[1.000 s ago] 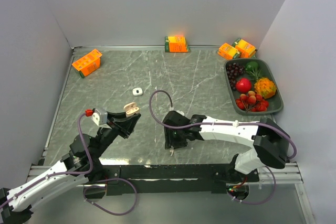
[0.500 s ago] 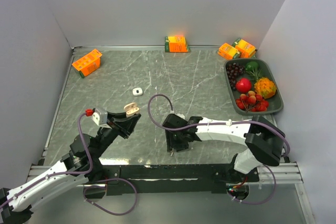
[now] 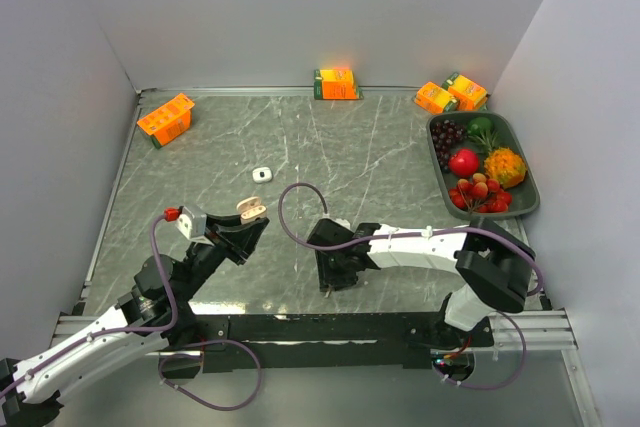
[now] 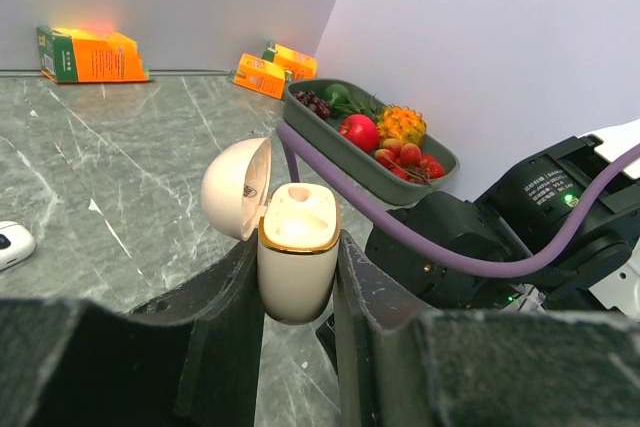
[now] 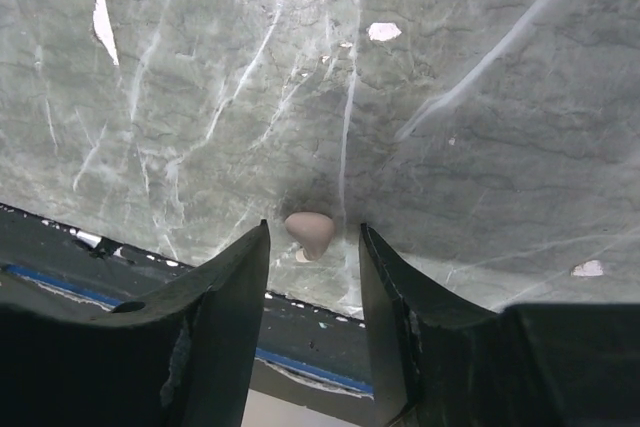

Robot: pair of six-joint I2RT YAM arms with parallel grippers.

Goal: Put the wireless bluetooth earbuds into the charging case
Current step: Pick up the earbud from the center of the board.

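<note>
Right fingers (image 5: 225,297) slightly closer in, astride the earbud (image 5: 309,233) (charging case (image 4: 298,247) unmoved)

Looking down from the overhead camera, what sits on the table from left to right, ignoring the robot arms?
Lone orange carton → small white case → orange carton at the back wall → green tray of fruit. The two cartons in the far right corner overlap the tray sideways, so they're left out.
</note>
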